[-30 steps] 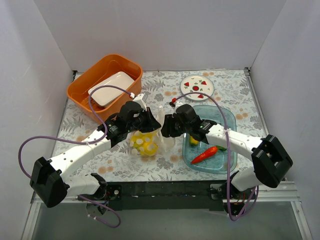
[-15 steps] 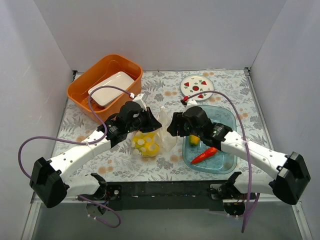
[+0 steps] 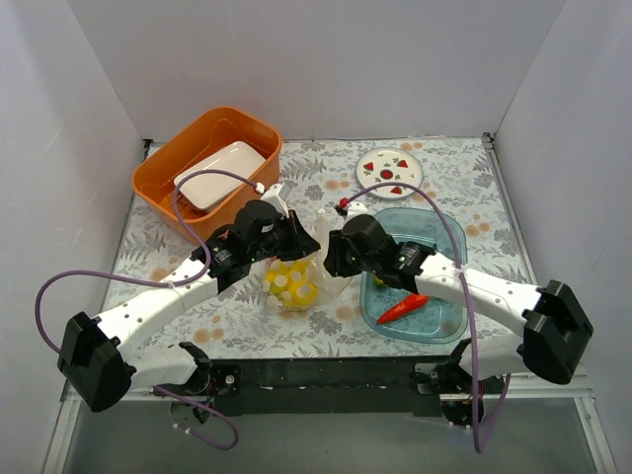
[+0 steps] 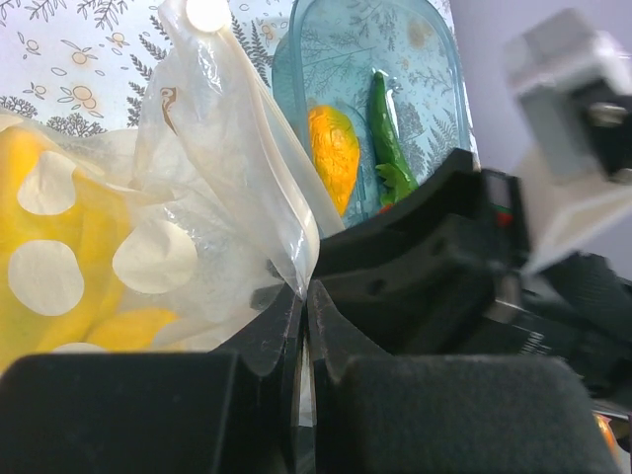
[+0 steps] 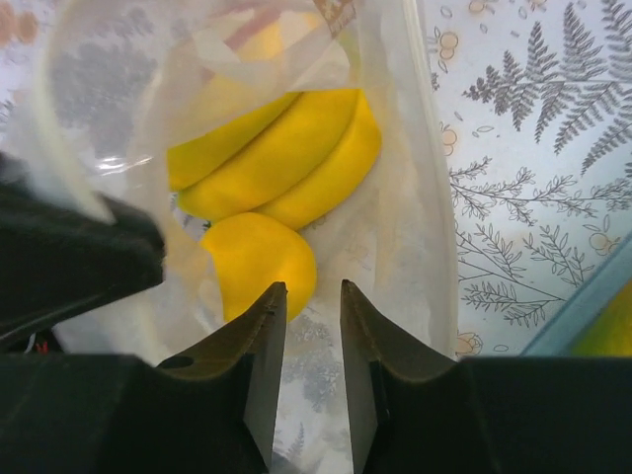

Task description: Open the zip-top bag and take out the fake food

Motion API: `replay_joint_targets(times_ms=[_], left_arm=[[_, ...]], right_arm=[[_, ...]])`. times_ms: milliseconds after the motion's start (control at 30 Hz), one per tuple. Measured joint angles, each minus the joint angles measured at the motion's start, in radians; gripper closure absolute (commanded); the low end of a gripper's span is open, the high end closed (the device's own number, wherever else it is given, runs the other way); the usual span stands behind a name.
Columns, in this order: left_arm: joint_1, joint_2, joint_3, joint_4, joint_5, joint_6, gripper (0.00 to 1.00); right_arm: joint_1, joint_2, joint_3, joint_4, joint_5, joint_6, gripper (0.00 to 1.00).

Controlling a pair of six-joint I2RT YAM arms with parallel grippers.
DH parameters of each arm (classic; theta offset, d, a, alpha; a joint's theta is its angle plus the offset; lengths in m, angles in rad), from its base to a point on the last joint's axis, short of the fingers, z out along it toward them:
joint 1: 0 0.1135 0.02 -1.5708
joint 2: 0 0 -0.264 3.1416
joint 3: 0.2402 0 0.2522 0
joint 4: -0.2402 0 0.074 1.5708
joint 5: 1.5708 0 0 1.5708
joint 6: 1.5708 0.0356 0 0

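Obs.: the zip-top bag (image 3: 294,281) sits slumped on the tabletop (image 3: 474,193) between the two arms, just left of the blue tray (image 3: 449,237), with its mouth up and spread. The fake food (image 5: 281,158) inside is curved yellow pieces and one rounded yellow lump, low in the bag. A red pepper (image 3: 403,307), an orange piece (image 4: 334,148) and a green pepper (image 4: 387,138) lie in the tray.

Left jaws: closed flat on a fold of the bag's upper edge. The film runs straight down into the seam between them.

Right jaws: a narrow gap apart, tips over the open mouth and aimed at the rounded lump. Nothing shows between them. I cannot tell whether they touch the bag wall.

Handling (judgement):
- Bag: thin, crinkly and very light, with no stiffness of its own. It likely folds wherever it is pushed and lifts with the food unless held.
- Best hold on the bag: the lip by the zip, as the left arm has it. The film looks slick, so a pinch on a single layer may slide off.
- Food: hard glossy plastic, light and not fragile. It is smooth and curved, so a shallow pinch may squirt it out.
- Rounded lump: take it across its narrow width, tips past the middle. The present gap looks too narrow for it and would need widening first.
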Motion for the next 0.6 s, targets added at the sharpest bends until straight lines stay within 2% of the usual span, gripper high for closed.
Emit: replay_joint_targets(times_ms=[167, 267, 300, 333, 400, 433, 500, 600], left_arm=[[0.0, -0.009, -0.026, 0.012, 0.002, -0.008, 1.0], [0.0, -0.011, -0.041, 0.024, 0.003, -0.015, 0.93], [0.0, -0.013, -0.046, 0.027, 0.003, -0.017, 0.88], [0.0, -0.015, -0.05, 0.028, 0.003, -0.023, 0.77], [0.0, -0.02, -0.054, 0.031, 0.004, -0.028, 0.7], [0.0, -0.024, -0.057, 0.032, 0.004, -0.032, 0.59], [0.0, -0.039, -0.065, 0.027, 0.003, -0.039, 0.53], [0.0, -0.064, -0.066, 0.013, 0.002, -0.052, 0.36]], right_arm=[[-0.009, 0.096, -0.008, 0.054, -0.046, 0.001, 0.67], [-0.024, 0.116, -0.033, 0.122, -0.112, 0.005, 0.68], [-0.029, 0.126, -0.037, 0.14, -0.134, 0.005, 0.68], [-0.032, 0.142, -0.038, 0.159, -0.156, 0.006, 0.69], [-0.039, 0.163, -0.039, 0.183, -0.185, 0.009, 0.69], [-0.043, 0.174, -0.043, 0.196, -0.2, 0.01, 0.69], [-0.046, 0.18, -0.06, 0.215, -0.222, 0.012, 0.69], [-0.052, 0.18, -0.08, 0.226, -0.246, 0.013, 0.69]])
